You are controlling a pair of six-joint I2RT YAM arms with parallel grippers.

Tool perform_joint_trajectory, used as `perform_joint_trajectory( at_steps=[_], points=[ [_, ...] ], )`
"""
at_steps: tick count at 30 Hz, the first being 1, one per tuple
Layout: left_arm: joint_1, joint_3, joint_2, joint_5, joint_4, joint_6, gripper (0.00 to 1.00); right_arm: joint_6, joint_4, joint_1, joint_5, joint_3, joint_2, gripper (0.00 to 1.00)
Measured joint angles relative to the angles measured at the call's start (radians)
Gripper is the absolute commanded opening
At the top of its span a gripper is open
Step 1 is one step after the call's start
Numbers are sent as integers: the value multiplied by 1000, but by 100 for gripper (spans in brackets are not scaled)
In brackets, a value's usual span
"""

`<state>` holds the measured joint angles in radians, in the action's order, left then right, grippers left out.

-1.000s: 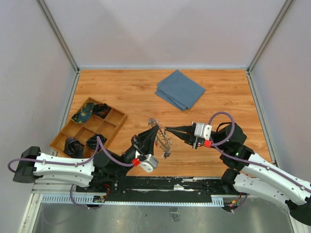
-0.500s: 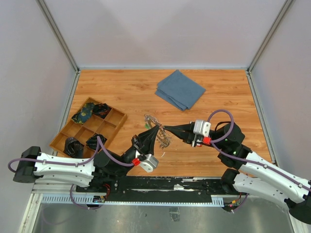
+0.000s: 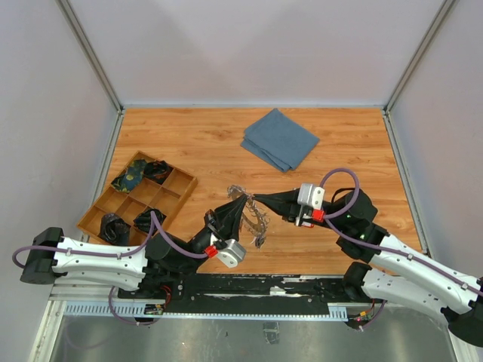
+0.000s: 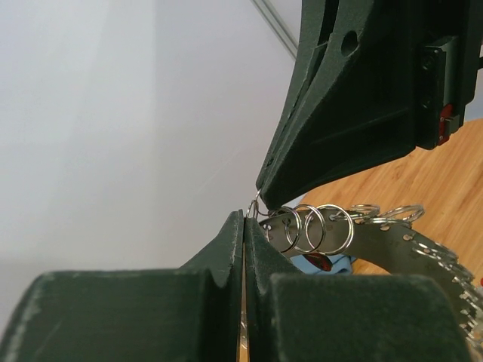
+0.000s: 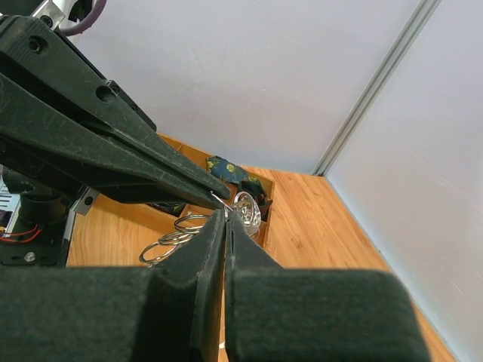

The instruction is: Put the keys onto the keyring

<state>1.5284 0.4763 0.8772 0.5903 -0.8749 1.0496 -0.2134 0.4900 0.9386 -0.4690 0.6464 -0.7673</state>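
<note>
Above the wooden table my left gripper [image 3: 242, 199] and right gripper [image 3: 251, 198] meet tip to tip, both shut. The keyring [image 3: 255, 217], a jagged silvery band, hangs just below them. In the left wrist view my left gripper [image 4: 245, 216] pinches a thin wire loop at the keyring's [image 4: 411, 245] end, and the right fingers [image 4: 332, 136] pinch the same loop from above. Several small split rings [image 4: 313, 226] hang on the band, with a red key head [image 4: 321, 262] behind them. The right wrist view shows my right gripper [image 5: 226, 213] shut on that wire, beside the split rings [image 5: 175, 235].
A wooden compartment tray [image 3: 178, 197] with dark and patterned items sits at the left. A folded blue cloth [image 3: 281, 139] lies at the back of the table. Grey walls with metal frame posts enclose three sides.
My right wrist has crept a little left and back. The hanging keyring swung up briefly and has dropped back below the tips. Both grippers stay shut.
</note>
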Motion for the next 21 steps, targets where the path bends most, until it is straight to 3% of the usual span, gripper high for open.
perform_joint_trajectory(
  at_steps=[21],
  points=[
    [0, 0, 0, 4, 0, -11, 1, 58, 2, 6, 63, 3, -13, 1]
  ],
)
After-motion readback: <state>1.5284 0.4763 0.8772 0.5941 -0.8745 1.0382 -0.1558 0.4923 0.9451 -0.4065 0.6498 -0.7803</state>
